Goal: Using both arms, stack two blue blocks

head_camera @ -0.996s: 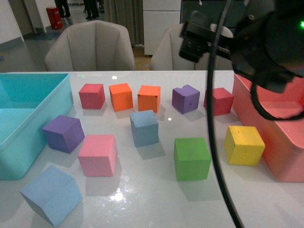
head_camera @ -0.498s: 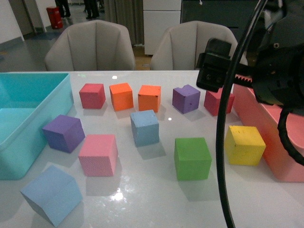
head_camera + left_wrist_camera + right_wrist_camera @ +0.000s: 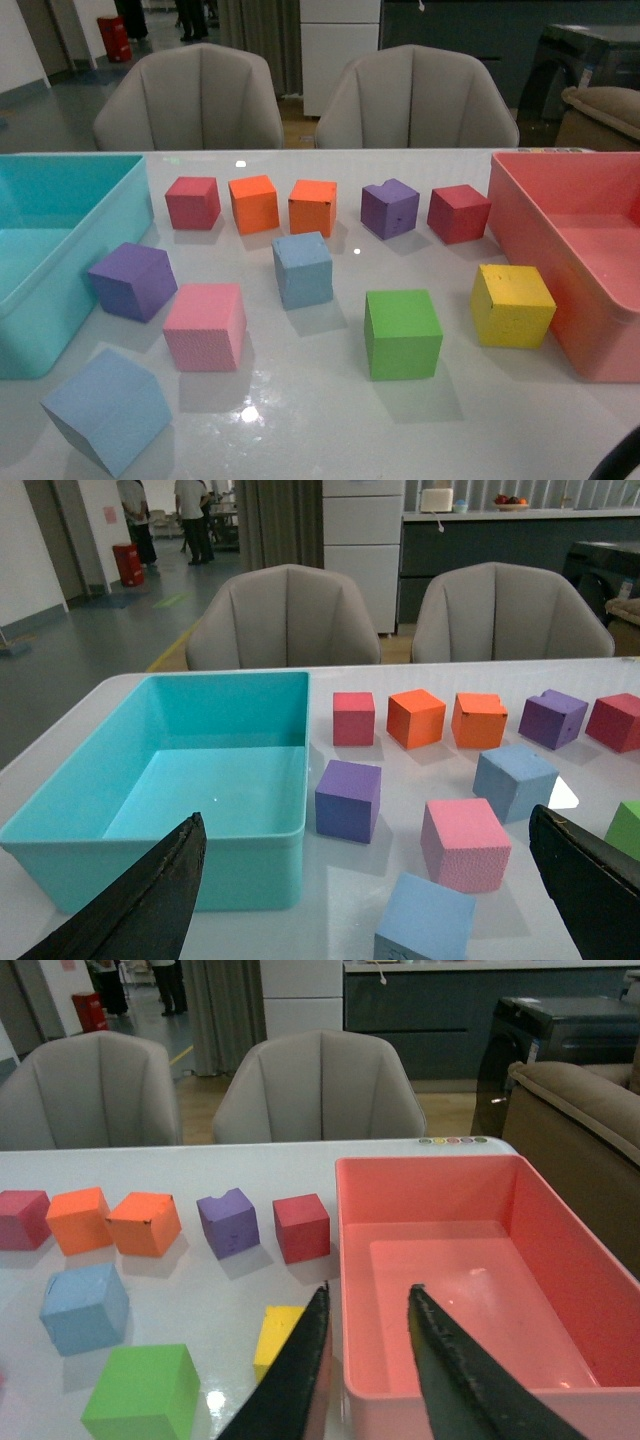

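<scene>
Both blue blocks sit apart on the desk (image 3: 330,430), so stacking is not yet begun. The near blue block (image 3: 108,410) lies at the robot's front left, close beside the teal bin (image 3: 60,200) and turned with a corner towards the robot. The centre blue block (image 3: 303,268) stands nearly square-on between the pink cube (image 3: 205,325) and the green cube (image 3: 402,332). The left fingers (image 3: 150,910) are spread wide and empty, and the near block shows low between them, so the left arm is plainly the closer to it. The right fingers (image 3: 290,1380) stand with only a narrow gap, holding nothing, over the near wall of the red bin (image 3: 560,230). The centre block lies to their left beyond the yellow cube (image 3: 512,305), so I judge the right arm must widen and swing inward.
</scene>
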`<state>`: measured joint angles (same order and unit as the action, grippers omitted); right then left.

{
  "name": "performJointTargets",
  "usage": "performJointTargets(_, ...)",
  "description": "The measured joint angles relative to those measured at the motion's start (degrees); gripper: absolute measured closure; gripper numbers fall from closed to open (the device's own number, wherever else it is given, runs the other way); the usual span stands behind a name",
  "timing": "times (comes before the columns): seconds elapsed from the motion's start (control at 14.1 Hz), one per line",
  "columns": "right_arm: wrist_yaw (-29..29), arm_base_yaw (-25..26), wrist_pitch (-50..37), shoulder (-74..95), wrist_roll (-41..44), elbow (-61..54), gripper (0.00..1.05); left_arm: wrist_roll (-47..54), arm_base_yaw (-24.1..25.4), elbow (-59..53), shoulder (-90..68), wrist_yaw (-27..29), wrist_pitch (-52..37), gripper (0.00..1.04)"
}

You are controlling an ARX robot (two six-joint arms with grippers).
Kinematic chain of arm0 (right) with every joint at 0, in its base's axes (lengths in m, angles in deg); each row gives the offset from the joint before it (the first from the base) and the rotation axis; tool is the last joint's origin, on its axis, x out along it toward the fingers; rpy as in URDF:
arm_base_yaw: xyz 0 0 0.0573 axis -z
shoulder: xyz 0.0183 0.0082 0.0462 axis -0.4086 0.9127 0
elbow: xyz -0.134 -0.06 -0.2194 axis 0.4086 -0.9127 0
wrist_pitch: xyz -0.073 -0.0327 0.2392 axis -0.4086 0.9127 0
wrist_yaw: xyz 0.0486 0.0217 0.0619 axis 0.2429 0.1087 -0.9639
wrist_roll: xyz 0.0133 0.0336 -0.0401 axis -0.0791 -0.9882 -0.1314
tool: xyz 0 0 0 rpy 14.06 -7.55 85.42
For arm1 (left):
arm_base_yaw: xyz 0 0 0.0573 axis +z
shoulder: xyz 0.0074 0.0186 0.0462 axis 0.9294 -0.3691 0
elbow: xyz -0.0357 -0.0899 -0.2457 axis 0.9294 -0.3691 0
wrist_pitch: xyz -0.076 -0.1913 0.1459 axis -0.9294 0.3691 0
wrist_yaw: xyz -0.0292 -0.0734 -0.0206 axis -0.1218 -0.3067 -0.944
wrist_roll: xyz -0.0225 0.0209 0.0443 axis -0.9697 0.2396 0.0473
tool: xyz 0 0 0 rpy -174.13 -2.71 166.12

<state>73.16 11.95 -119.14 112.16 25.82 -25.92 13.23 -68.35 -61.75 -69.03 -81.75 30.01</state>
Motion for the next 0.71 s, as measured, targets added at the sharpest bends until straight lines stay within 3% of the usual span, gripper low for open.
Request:
performJointTargets(0.14, -3.19, 2.71, 0.92, -7.87, 0.94, -2.89, 1.02, 0.0, 0.0, 0.0, 0.0, 0.0, 0.0, 0.07)
performJointTargets(0.43, -7.08, 6.69, 6.6, -17.66, 1.36, -7.87, 1.03, 0.0, 0.0, 0.0, 0.0, 0.0, 0.0, 0.07)
performJointTargets(0.5, -11.34, 10.16, 8.39, -20.24, 1.44, -8.68, 1.03, 0.0, 0.0, 0.0, 0.0, 0.0, 0.0, 0.07)
performJointTargets(0.57, -12.11, 12.44, 9.86, -22.34, 1.44, -9.29, 1.03, 0.0, 0.0, 0.0, 0.0, 0.09, 0.0, 0.07)
performJointTargets(0.71, -12.61, 12.17, 10.4, -25.57, 1.44, -10.93, 1.03, 0.0, 0.0, 0.0, 0.0, 0.0, 0.0, 0.07)
